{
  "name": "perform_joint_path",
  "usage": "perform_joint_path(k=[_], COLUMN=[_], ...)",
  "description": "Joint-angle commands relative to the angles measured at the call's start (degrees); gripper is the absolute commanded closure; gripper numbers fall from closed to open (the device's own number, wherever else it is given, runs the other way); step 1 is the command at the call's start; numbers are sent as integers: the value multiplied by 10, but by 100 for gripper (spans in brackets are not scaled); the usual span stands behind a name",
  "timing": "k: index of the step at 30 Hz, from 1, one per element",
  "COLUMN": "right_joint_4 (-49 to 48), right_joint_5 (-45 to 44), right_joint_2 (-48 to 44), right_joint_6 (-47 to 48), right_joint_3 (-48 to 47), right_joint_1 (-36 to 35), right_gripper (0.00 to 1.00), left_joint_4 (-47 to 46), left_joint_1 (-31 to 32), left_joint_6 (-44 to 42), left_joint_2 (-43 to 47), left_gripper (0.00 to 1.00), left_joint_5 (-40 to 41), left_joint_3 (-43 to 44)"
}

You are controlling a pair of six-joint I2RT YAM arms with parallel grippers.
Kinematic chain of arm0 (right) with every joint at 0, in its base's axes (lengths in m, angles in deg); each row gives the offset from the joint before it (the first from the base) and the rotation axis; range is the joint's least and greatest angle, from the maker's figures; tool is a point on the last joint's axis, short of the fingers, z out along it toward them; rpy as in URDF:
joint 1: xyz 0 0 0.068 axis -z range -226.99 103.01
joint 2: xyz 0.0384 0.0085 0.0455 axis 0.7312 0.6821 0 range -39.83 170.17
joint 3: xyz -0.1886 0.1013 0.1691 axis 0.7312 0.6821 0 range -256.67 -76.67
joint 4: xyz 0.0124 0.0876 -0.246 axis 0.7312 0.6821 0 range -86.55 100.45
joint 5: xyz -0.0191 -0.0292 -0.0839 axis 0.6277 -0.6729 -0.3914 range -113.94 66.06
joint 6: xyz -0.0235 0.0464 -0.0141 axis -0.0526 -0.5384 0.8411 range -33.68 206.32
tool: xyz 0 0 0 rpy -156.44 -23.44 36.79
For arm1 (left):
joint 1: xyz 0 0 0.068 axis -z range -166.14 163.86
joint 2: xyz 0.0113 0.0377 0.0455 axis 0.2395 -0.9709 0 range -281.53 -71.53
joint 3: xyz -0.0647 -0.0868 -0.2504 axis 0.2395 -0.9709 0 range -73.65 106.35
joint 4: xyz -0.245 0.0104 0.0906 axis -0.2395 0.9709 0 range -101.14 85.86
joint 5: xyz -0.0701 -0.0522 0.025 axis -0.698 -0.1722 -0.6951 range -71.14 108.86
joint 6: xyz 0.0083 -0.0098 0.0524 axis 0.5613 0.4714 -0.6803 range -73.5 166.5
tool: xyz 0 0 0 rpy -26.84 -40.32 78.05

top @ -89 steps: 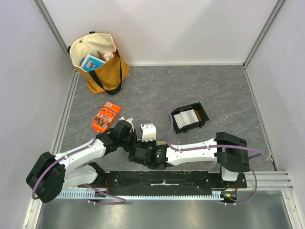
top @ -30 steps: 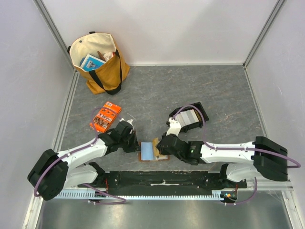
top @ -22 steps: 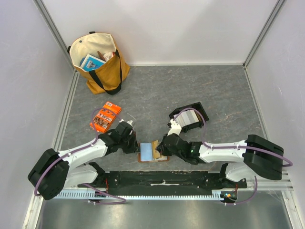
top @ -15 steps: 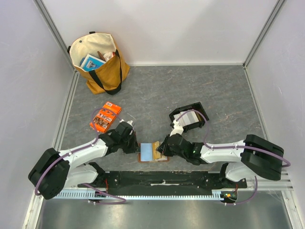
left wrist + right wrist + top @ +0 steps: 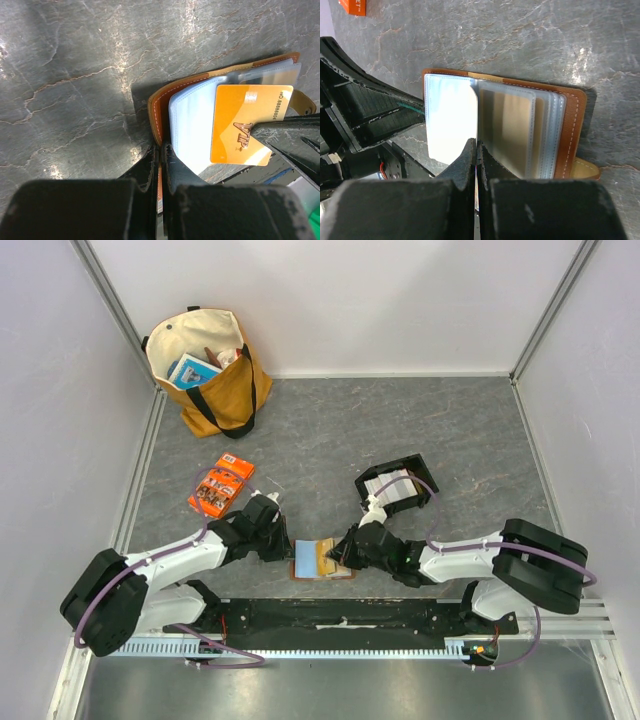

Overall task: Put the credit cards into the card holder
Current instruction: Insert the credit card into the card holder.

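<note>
– Grey marbled table (image 5: 330,430) under both arms. What does the top view miss?
– It shows only the open card holder (image 5: 322,560) and a gold card between the grippers. In the left wrist view the left gripper (image 5: 159,155) is closed on its brown cover edge, and the gold card (image 5: 245,131) lies on the sleeves ahead.
– Room?
– Bare table beyond the tips. The right gripper (image 5: 476,147) is closed at that card's edge. Whether it grips the card, I cannot tell.
</note>
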Motion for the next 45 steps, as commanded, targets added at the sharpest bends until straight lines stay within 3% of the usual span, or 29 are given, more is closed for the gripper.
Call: perform_joint_path(k=[1, 17, 22, 32, 45], right_joint_4=[-12, -114, -93, 39, -33], right_joint_5=[-2, 37, 26, -62, -4], right_joint_2=[11, 87, 73, -60, 18], right_joint_6=[-34, -84, -79, -41, -39], right_joint_3=[18, 36, 34, 36, 24], right_joint_1=[5, 6, 6, 6, 6], right_gripper=[100, 100, 100, 100, 100], left_joint_4=[-2, -3, -3, -3, -3], left_joint_1=[0, 0, 0, 0, 0], left_joint_6=[16, 18, 18, 17, 15], left_joint_2=[-1, 5, 2, 0, -2], left_gripper=[98, 98, 98, 98, 98], left_joint_5=[13, 11, 11, 11, 11], left_joint_3=[-9, -11, -10, -7, -6])
